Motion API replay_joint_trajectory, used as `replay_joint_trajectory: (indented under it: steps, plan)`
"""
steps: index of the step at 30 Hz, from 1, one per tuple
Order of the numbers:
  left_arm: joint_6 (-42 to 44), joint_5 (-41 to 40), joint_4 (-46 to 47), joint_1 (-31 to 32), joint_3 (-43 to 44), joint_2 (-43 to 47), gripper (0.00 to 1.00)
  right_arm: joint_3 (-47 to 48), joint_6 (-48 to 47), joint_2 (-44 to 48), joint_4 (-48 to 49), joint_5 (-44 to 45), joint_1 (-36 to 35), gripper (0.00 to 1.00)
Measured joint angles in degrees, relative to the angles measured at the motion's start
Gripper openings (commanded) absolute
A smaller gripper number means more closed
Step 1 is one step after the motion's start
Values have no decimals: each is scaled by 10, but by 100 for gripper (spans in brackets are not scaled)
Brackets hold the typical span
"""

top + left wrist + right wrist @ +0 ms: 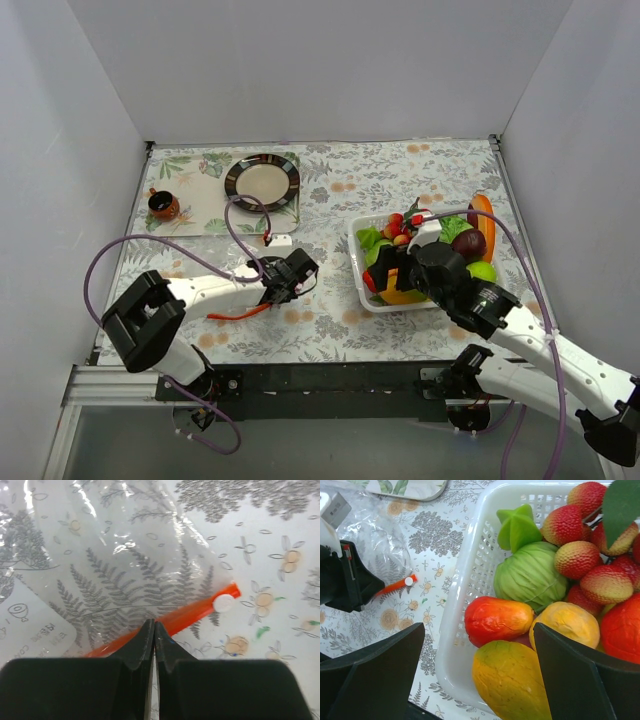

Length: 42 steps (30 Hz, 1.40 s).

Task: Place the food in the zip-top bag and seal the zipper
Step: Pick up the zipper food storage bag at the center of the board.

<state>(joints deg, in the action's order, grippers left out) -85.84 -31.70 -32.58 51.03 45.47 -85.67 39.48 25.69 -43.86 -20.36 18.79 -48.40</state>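
Note:
The clear zip-top bag lies flat on the floral tablecloth left of centre. Its orange-red zipper ends in a white slider. My left gripper is shut, its tips pinched together just above the zipper strip. The food fills a white basket: a yellow-orange mango, a red fruit, a green cabbage and red lychee-like fruits. My right gripper hangs open just above the mango and red fruit, touching neither.
A dark-rimmed plate sits on a leaf-print placemat at the back left, beside a small brown cup. A carrot and purple onion lie at the basket's far side. White walls enclose the table.

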Motion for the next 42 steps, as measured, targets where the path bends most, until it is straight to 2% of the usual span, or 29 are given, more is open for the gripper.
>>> replay_joint_trajectory:
  steps: [2, 4, 8, 10, 12, 13, 18, 21, 26, 30, 34, 42]
  plan:
    - [3, 16, -5, -6, 17, 10, 0, 1, 0, -17, 10, -16, 0, 93]
    - [6, 29, -7, -20, 39, 26, 13, 3, 1, -50, 26, -34, -6, 92]
    - [18, 80, -13, -90, 71, 91, 16, 20, -4, -149, 56, -50, -50, 91]
    - [26, 101, -15, -136, 80, 124, 33, 40, -9, -198, 70, -59, -66, 90]
    - [38, 118, -21, -186, 93, 154, 39, 72, -24, -256, 90, -69, -79, 89]
    - [42, 124, -24, -204, 101, 162, 45, 91, -26, -279, 102, -80, -79, 88]
    - [62, 158, -31, -249, 118, 180, 49, 186, -41, -416, 147, -127, -89, 82]
    - [72, 178, -35, -266, 118, 183, 50, 220, -46, -475, 150, -136, -94, 82]
    - [85, 199, -39, -278, 118, 183, 54, 224, -47, -492, 147, -138, -97, 86]
    - [96, 214, -39, -285, 118, 183, 56, 227, -50, -506, 165, -172, -97, 85]
    - [104, 222, -39, -293, 118, 187, 57, 237, -52, -554, 177, -201, -97, 84]
    - [111, 242, -36, -299, 118, 199, 57, 273, -63, -627, 188, -202, -97, 84]
